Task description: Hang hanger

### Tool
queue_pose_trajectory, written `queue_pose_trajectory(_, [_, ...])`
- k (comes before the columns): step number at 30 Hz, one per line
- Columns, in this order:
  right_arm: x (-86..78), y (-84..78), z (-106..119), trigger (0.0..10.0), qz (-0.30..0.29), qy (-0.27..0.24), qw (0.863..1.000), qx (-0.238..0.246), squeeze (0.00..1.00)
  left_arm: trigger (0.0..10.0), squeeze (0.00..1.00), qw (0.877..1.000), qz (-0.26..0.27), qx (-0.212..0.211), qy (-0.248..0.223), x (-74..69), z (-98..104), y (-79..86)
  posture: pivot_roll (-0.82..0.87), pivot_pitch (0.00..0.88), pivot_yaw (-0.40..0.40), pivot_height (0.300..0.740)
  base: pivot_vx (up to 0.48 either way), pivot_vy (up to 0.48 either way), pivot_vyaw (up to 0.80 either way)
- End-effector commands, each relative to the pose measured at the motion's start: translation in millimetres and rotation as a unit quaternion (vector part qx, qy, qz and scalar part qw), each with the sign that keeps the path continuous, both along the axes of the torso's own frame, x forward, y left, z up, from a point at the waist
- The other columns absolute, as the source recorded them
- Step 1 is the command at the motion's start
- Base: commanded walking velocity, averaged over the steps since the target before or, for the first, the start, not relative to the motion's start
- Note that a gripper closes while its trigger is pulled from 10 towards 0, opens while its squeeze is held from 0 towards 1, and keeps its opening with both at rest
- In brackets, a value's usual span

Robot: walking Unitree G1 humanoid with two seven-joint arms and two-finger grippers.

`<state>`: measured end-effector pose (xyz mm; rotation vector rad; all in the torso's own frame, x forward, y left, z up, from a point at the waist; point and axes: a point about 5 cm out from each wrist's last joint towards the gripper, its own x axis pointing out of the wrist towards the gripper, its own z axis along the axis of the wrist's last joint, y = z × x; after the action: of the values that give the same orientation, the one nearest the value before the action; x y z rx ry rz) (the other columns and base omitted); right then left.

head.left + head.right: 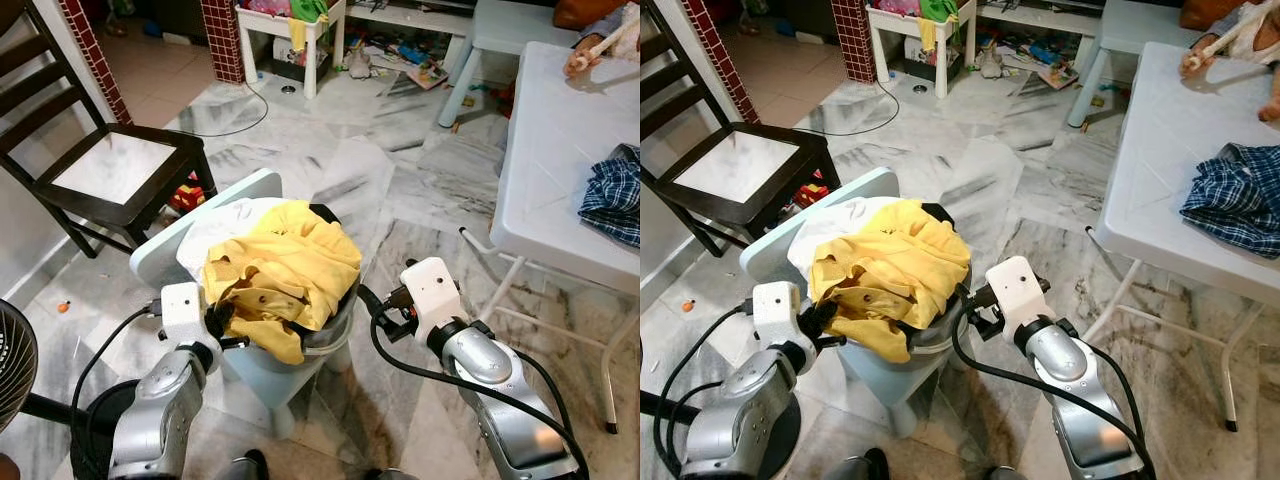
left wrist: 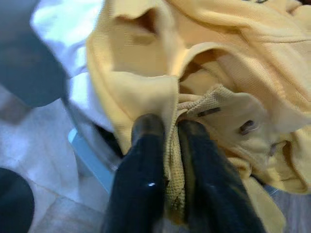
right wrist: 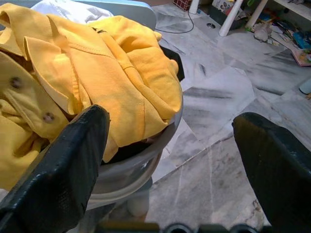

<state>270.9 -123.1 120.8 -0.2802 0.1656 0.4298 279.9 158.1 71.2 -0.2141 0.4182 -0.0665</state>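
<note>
- The yellow shirt [image 1: 285, 275] lies crumpled on top of a grey basket [image 3: 146, 165], in the lower centre of the left eye view.
- The left gripper [image 2: 167, 160] is pinching a fold of the yellow shirt near its buttons; the two black fingers are pressed together on the cloth.
- The right gripper [image 3: 170, 145] is beside the basket rim, its fingers [image 3: 58, 170] spread wide apart and holding nothing.
- No hanger can be made out in these pictures.
- A white cloth [image 1: 225, 225] lies under the shirt.
- A white table [image 1: 560, 150] at the right carries a blue checked cloth [image 1: 612, 195].
- A dark chair [image 1: 110, 175] stands at the upper left.
</note>
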Motion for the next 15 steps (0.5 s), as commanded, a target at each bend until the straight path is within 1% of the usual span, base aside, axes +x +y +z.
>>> queue_pose_trajectory(1, [0.1,-2.7,-1.0,10.0,0.002,0.002,1.000,-0.004,0.00,10.0,1.00,1.000,-0.009,0.014,0.019,-1.1,-6.7,-3.0,-0.11,0.136,-0.014,0.740,0.000,0.000,0.00])
queue_pose_trajectory(4, [0.8,-4.9,-0.8,10.0,-0.001,0.002,1.000,-0.005,0.00,10.0,1.00,0.999,-0.010,0.031,0.024,-3.8,-6.9,-3.3,-0.11,0.137,-0.013,0.740,0.000,0.000,0.00])
queue_pose_trajectory(5, [0.9,-5.7,-1.0,10.0,-0.002,0.002,1.000,-0.006,0.00,10.0,1.00,0.999,-0.016,0.044,0.026,-7.2,-7.8,-3.0,-0.11,0.137,-0.013,0.740,0.000,0.000,0.00])
queue_pose_trajectory(7, [0.6,-5.7,-1.6,10.0,-0.002,0.003,1.000,-0.006,0.00,10.0,1.00,0.998,-0.020,0.053,0.029,-10.9,-9.5,-2.3,-0.10,0.137,-0.012,0.740,0.000,0.000,0.00])
queue_pose_trajectory(8, [0.0,-3.5,-2.4,10.0,0.000,0.004,1.000,-0.005,0.00,10.0,1.00,0.997,-0.023,0.063,0.038,-16.7,-12.6,-1.3,-0.10,0.137,-0.012,0.740,0.000,0.000,0.00])
queue_pose_trajectory(9, [0.0,-3.5,-2.4,10.0,0.000,0.004,1.000,-0.005,0.00,10.0,1.00,0.997,-0.023,0.063,0.038,-16.7,-12.6,-1.3,-0.10,0.137,-0.012,0.740,0.000,0.000,0.00])
queue_pose_trajectory(11, [-0.4,-0.4,-2.7,10.0,0.004,0.004,1.000,-0.003,0.00,10.0,1.00,0.996,-0.028,0.070,0.044,-22.9,-14.6,-0.6,-0.10,0.137,-0.012,0.740,0.000,0.000,0.00])
queue_pose_trajectory(13, [-0.1,-0.1,-3.0,10.0,0.005,0.004,1.000,-0.002,0.00,10.0,1.00,0.996,-0.030,0.077,0.045,-24.0,-14.3,-0.1,-0.09,0.134,-0.014,0.740,0.000,0.000,0.00])
queue_pose_trajectory(14, [0.9,-0.1,-2.8,10.0,0.005,0.004,1.000,-0.002,0.00,10.0,1.00,0.994,-0.037,0.092,0.043,-25.3,-11.6,0.0,-0.09,0.131,-0.013,0.740,0.000,0.000,0.00])
queue_pose_trajectory(15, [1.3,-0.2,-2.6,10.0,0.005,0.004,1.000,-0.002,0.00,10.0,1.00,0.994,-0.041,0.097,0.042,-25.7,-10.5,-0.1,-0.09,0.131,-0.013,0.740,0.000,0.000,0.00])
